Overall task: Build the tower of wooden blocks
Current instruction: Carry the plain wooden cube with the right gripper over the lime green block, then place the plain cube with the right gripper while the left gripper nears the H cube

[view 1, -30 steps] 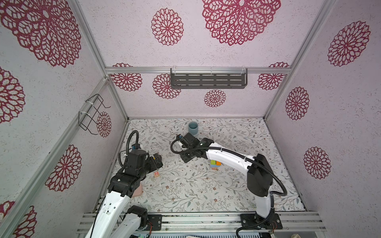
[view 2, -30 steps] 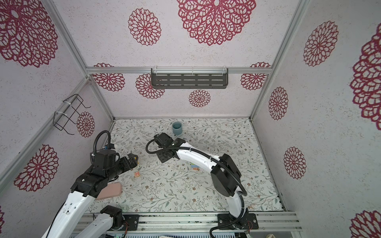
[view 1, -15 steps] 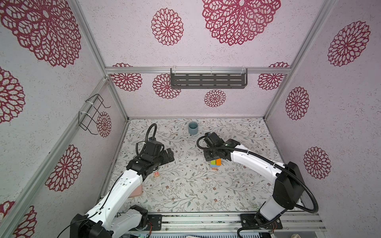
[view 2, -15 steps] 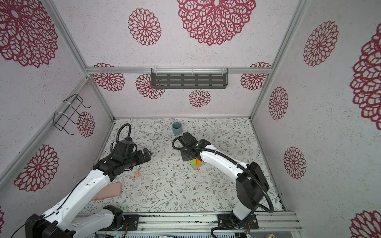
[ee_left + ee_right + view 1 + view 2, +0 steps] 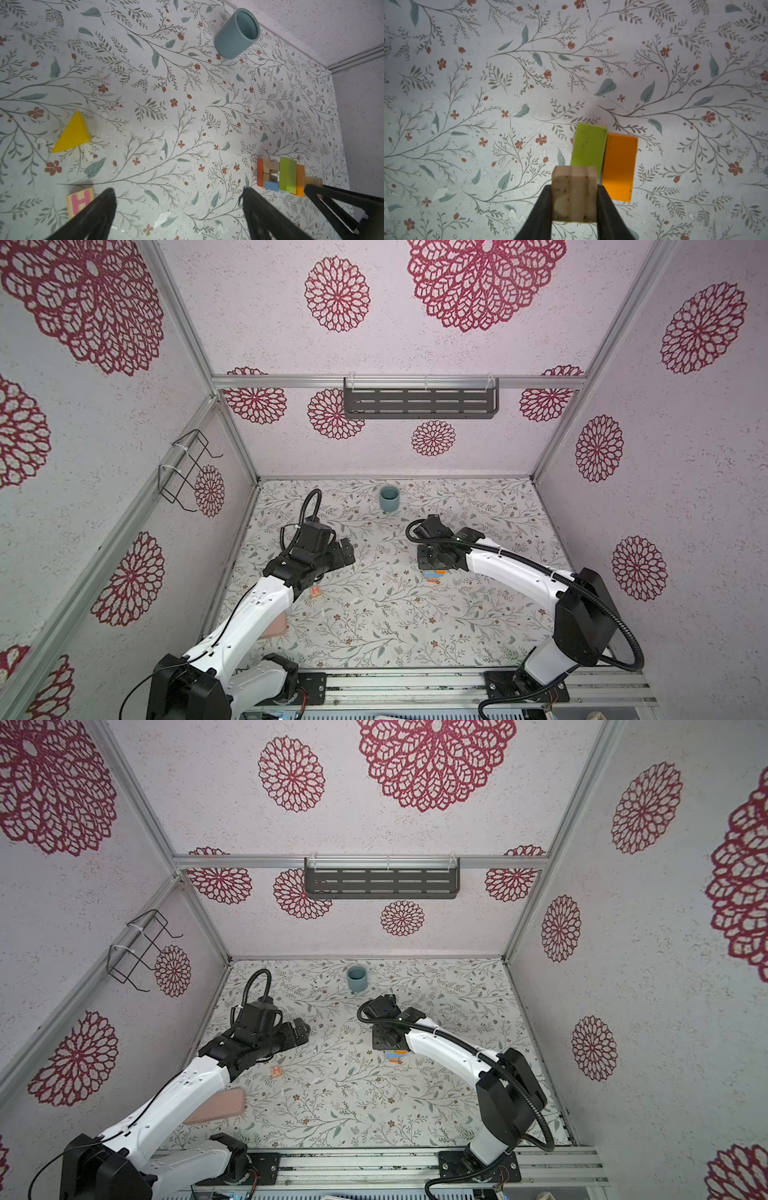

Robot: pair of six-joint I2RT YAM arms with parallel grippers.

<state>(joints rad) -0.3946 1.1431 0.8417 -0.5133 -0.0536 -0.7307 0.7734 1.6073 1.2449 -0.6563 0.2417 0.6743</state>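
So the right claw (image 5: 574,187) is pinched onto a tan block (image 5: 574,199), one black finger on each side, and nothing else is in its grip. In the right wrist view that block covers one end of the green block (image 5: 588,149), which lies side by side with an orange block (image 5: 618,166) on top of the tower (image 5: 280,178). Can't tell if the tan one is actually touching them or just hanging above. The tower is pretty low. From the left wrist view you can see a red-orange block (image 5: 260,172) along one edge, pale blocks in the middle and a blue block (image 5: 271,186) poking out under the green. In both top views it sits on the bench (image 5: 374,626) a bit right of the middle, peeking out from under the right claw and well apart from the cup (image 5: 389,497) at the back. The left claw (image 5: 178,190) is spread wide open with nothing in it, hovering over bare bench on the left side. A yellow wedge (image 5: 72,133) lies flat on the bench off to one side of it, and a letter cube (image 5: 80,200) with a pink H is near one of its fingers, with both of them loose and apart from each other. A pink case (image 5: 220,1106) is half hidden under the left arm by the front edge.
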